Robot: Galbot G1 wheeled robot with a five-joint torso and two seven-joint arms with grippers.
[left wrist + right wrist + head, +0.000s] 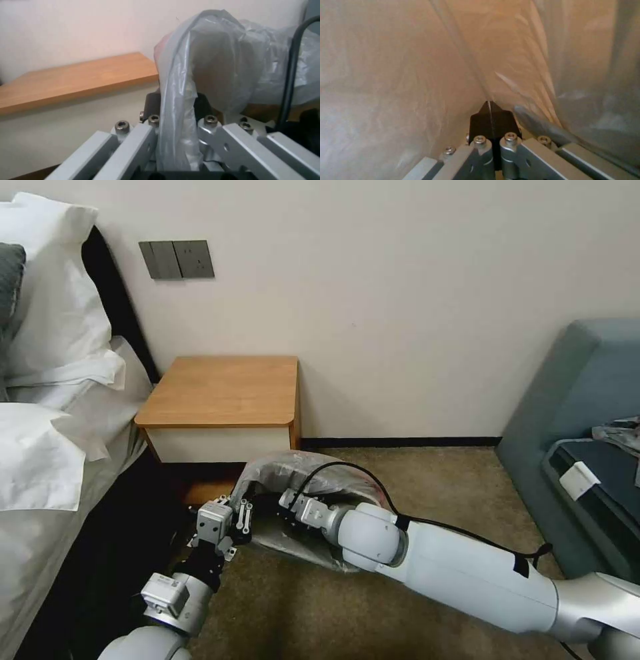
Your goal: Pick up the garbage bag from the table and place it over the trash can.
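Garbage bag (303, 473) held low before the table's (227, 390) front edge, left gripper (176, 110) and right gripper (490, 110) each pinched on film; opposing pull may tear or slip it.

Soft, even indoor light fills the head view; the wall (400, 300) is evenly lit with no glare. Deep shadow lies under the table (223, 390) and along the bed (47, 460) side, where detail is lost. The left wrist view is softer, its near metal links blurred and the bag (213, 62) showing pale sheen along its folds. In the right wrist view, light passes through the bag (403, 75) as a warm orange glow, hazy, with only the dark pincer (490, 117) tips fairly crisp.
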